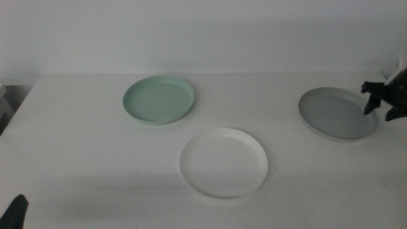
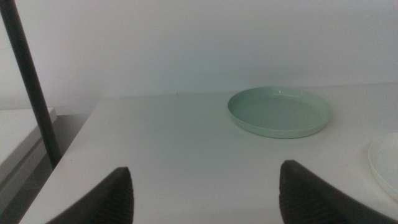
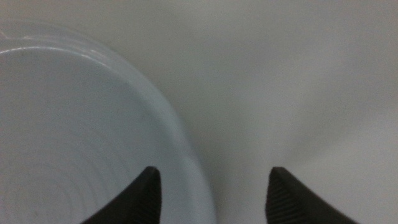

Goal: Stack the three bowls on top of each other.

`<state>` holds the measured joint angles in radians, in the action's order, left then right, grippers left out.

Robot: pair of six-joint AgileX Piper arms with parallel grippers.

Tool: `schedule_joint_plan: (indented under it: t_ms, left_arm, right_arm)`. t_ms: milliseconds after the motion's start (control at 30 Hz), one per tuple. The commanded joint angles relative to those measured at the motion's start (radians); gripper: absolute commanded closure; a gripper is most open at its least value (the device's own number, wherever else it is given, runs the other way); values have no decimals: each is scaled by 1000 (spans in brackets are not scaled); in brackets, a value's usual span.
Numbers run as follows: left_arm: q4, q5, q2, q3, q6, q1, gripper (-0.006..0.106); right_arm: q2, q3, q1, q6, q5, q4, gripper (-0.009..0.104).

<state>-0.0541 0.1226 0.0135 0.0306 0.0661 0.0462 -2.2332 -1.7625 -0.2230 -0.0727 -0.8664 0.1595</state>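
Observation:
The mint green bowl (image 1: 159,98) sits at the back centre-left of the white table (image 1: 76,140). The white bowl (image 1: 223,163) sits in the front middle. The grey bowl (image 1: 338,113) sits at the right. My right gripper (image 1: 372,100) is open at the grey bowl's right rim. In the right wrist view the right gripper (image 3: 214,186) straddles the rim of the grey bowl (image 3: 74,137), one jaw over the inside and one over the table. My left gripper (image 1: 16,213) waits at the front left corner. It is open (image 2: 205,193) and empty, facing the mint bowl (image 2: 280,112).
A dark upright pole (image 2: 31,87) stands past the table's left edge. The white bowl's edge (image 2: 388,165) shows in the left wrist view. A pale wall runs behind the table.

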Motion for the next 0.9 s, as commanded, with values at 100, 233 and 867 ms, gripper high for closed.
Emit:
schedule_joint_plan:
  t_ms: [100, 233, 867]
  left_arm:
    - [4, -81, 13, -5, 7, 4, 23]
    - [4, -81, 13, -5, 7, 4, 23]
    - [4, -81, 13, -5, 7, 4, 23]
  right_arm:
    - [36, -34, -2, 59, 52, 44, 79]
    - [54, -34, -2, 73, 53, 59, 96]
    - [511, 401, 390, 153, 114, 249, 96]
